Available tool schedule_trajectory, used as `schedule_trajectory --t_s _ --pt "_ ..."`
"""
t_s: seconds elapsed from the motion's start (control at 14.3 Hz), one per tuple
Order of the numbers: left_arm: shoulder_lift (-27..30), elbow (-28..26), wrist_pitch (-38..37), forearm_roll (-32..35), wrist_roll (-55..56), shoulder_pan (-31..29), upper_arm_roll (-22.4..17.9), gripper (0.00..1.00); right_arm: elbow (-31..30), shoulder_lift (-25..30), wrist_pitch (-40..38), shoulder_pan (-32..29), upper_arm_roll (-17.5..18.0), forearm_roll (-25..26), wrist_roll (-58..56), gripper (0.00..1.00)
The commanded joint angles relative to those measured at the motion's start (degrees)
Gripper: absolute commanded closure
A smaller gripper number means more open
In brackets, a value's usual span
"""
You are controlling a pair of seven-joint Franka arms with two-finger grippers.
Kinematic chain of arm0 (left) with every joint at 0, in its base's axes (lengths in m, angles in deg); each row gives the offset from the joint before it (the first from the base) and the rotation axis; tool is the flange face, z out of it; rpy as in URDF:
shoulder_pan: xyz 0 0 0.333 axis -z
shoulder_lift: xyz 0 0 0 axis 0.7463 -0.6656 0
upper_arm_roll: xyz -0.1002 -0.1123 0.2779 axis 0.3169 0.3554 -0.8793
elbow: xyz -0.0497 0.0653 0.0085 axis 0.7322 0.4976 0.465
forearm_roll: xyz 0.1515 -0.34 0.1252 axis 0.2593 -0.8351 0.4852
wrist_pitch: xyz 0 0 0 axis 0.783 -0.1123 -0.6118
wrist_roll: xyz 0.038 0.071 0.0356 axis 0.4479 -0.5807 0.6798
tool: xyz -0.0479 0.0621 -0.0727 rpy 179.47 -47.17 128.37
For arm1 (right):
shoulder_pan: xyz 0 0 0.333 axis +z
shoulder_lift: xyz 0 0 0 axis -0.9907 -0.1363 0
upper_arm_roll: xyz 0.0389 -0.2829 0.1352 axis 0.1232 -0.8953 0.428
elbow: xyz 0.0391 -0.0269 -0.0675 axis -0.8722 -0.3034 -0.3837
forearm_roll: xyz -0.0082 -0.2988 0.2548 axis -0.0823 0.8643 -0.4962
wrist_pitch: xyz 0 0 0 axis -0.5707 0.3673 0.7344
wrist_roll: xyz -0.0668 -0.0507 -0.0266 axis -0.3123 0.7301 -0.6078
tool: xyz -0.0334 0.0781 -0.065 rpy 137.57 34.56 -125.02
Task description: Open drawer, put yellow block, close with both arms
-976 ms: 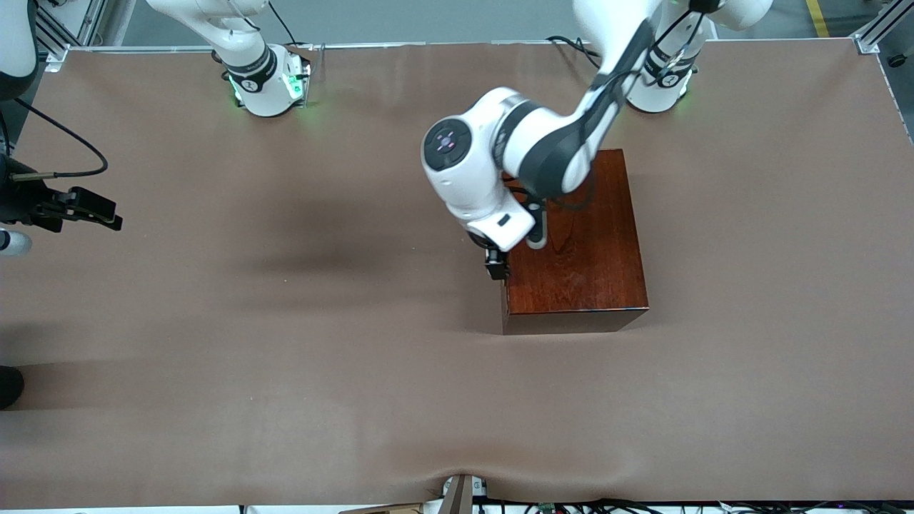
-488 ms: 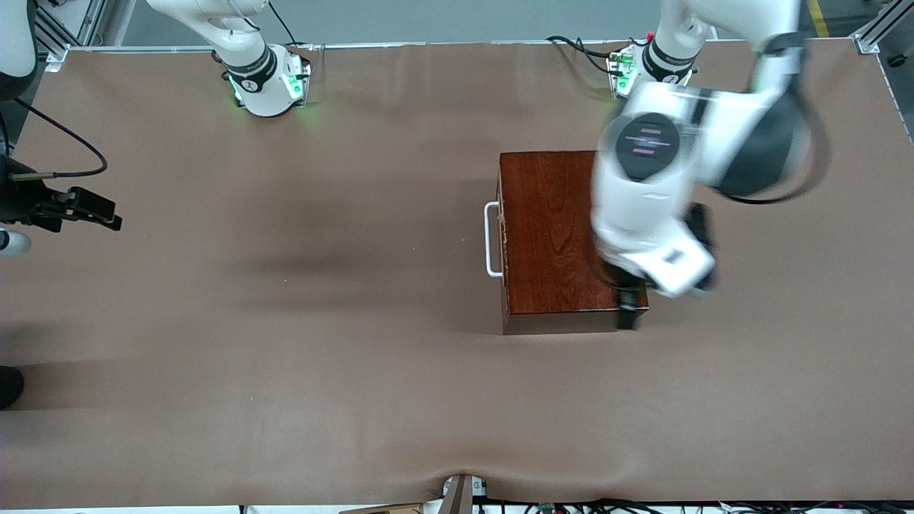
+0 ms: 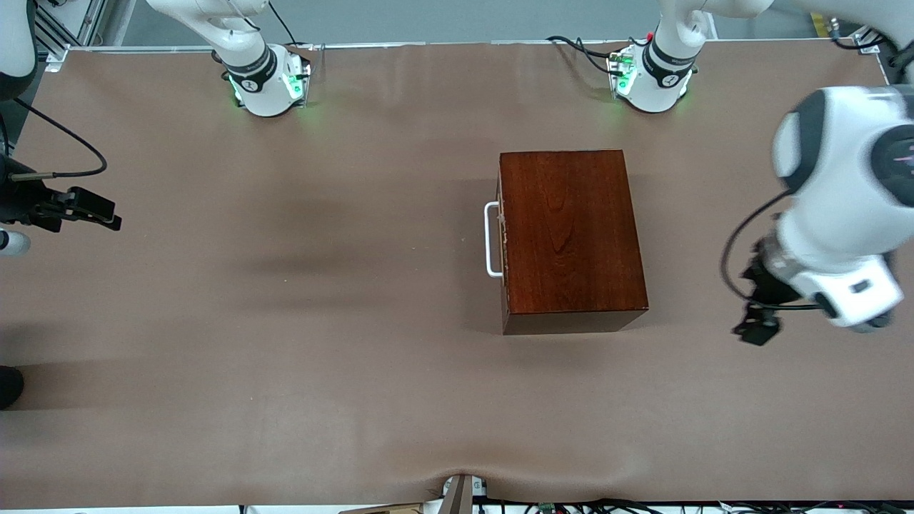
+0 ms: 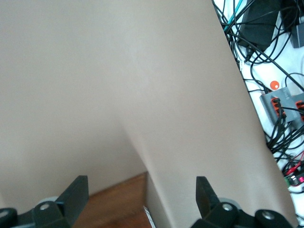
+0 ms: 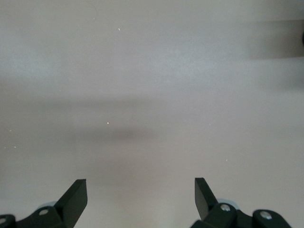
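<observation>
The dark mahogany box point(image 3: 571, 232) stands on the table with its drawer point(image 3: 503, 235) pushed in. The drawer's white handle point(image 3: 490, 239) faces the right arm's end of the table. The yellow block is out of view. My left gripper point(image 3: 757, 330) hangs open and empty over bare table, off the box's end toward the left arm. In the left wrist view the left gripper point(image 4: 141, 194) shows a corner of the box point(image 4: 116, 206) between its spread fingers. My right gripper point(image 3: 100, 212) waits at the right arm's end of the table. It is open point(image 5: 140, 190) over bare table.
The brown table cover point(image 3: 285, 357) is bare around the box. The arm bases point(image 3: 268, 82) point(image 3: 650, 78) stand along the edge farthest from the front camera. Cables point(image 4: 266, 57) lie past the table's edge in the left wrist view.
The left arm has swung from the drawer's handle, across the top of the box, out toward its own end of the table. The handle is now uncovered. The right arm has not moved.
</observation>
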Motion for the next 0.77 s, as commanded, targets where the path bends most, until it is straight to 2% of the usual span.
schedule_trajectory --t_s 0.0,0.21,0.35,0.56,0.7 --pt "7.6 -7.3 1.0 -3.3 -13.4 -5.0 0.7 0.0 0.3 0.5 -0.3 -0.3 0.4 1.0 0.9 0.0" --pt "13.9 -12.8 0.4 -6.5 -29.1 -9.4 1.2 0.0 0.2 0.5 -0.3 -0.3 0.4 1.0 0.9 0.0" --pt "18.3 -16.2 -0.3 -6.7 -37.8 -12.4 4.0 0.0 0.3 0.5 -0.3 -0.2 0.5 1.0 0.9 0.0" --pt "20.8 -17.2 -5.5 -6.6 -48.9 -17.8 11.6 0.0 0.3 0.5 -0.3 -0.2 0.4 1.0 0.9 0.0" --pt "21.8 -17.0 -9.3 -6.0 -57.1 -17.8 13.0 0.0 0.3 0.5 -0.3 -0.2 0.4 1.1 0.9 0.0"
